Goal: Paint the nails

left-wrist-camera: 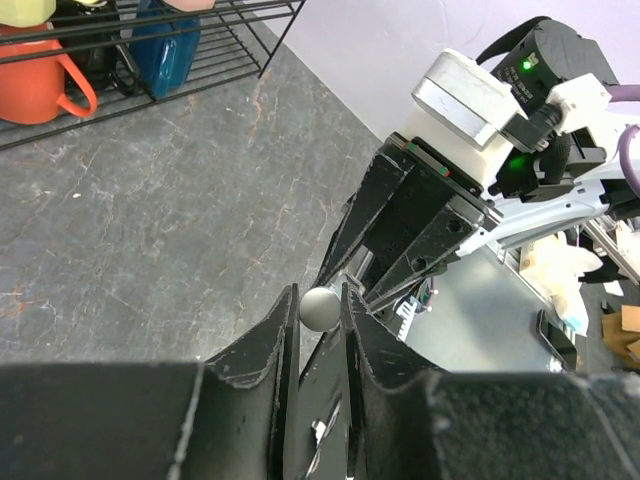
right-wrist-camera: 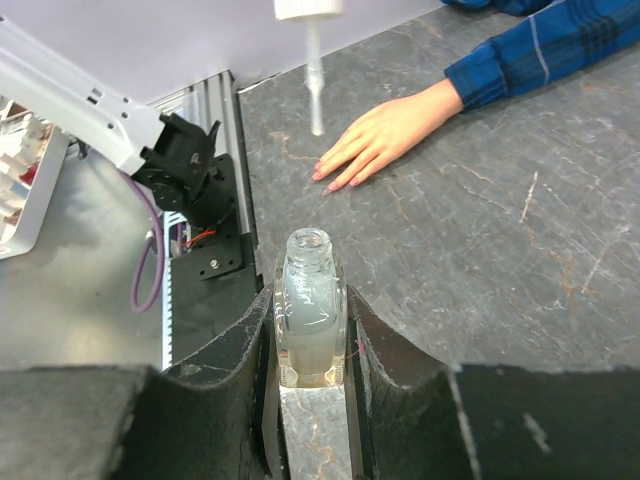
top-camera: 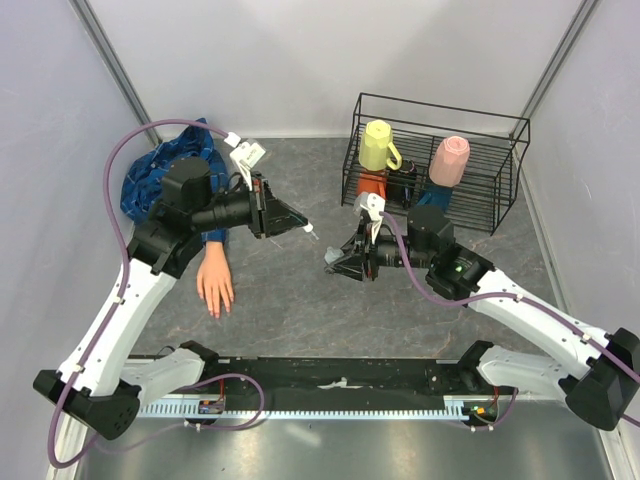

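The pale mannequin hand (top-camera: 215, 285) lies palm down on the grey table, coming out of a blue plaid sleeve (top-camera: 165, 170). In the right wrist view the hand (right-wrist-camera: 390, 135) shows its pinkish nails (right-wrist-camera: 335, 180) at the fingertips. My left gripper (top-camera: 300, 224) is shut on the white cap (left-wrist-camera: 321, 307), with its thin brush (right-wrist-camera: 316, 90) hanging free in the air, right of the hand and above the bottle. My right gripper (top-camera: 334, 264) is shut on the open clear bottle (right-wrist-camera: 310, 310) of pale polish, held upright. The two grippers face each other, a short gap apart.
A black wire rack (top-camera: 500, 130) stands at the back right with a yellow mug (top-camera: 378, 145), a pink cup (top-camera: 449, 160) and an orange mug (top-camera: 372, 185). Grey walls close in both sides. A black rail (top-camera: 340, 385) runs along the near edge.
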`<state>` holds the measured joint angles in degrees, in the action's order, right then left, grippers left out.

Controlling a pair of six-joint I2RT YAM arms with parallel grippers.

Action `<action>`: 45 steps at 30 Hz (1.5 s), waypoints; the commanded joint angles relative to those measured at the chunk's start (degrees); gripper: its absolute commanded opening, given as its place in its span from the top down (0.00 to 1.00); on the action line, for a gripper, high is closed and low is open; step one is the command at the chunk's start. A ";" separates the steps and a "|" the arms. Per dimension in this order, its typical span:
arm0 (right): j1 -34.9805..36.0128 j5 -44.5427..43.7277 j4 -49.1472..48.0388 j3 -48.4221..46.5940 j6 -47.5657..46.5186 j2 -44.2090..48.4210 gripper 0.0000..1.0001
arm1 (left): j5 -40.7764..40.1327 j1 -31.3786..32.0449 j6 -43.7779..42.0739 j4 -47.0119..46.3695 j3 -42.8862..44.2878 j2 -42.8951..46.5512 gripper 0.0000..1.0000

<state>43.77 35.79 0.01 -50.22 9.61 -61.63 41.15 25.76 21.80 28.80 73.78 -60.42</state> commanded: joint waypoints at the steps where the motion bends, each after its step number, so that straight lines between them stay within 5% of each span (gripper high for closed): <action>1: 0.62 3.50 -3.17 -2.87 -0.64 -0.16 1.00 | 2.97 0.34 1.84 -1.99 2.33 -0.57 0.98; 45: 1.14 0.24 -3.35 -2.52 -1.43 1.77 1.00 | 1.92 4.56 2.54 -2.43 0.40 -1.98 0.98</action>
<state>44.77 35.73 -0.38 -50.85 9.17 -61.06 43.40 30.04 23.27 28.14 73.67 -62.74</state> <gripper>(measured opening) 0.328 0.241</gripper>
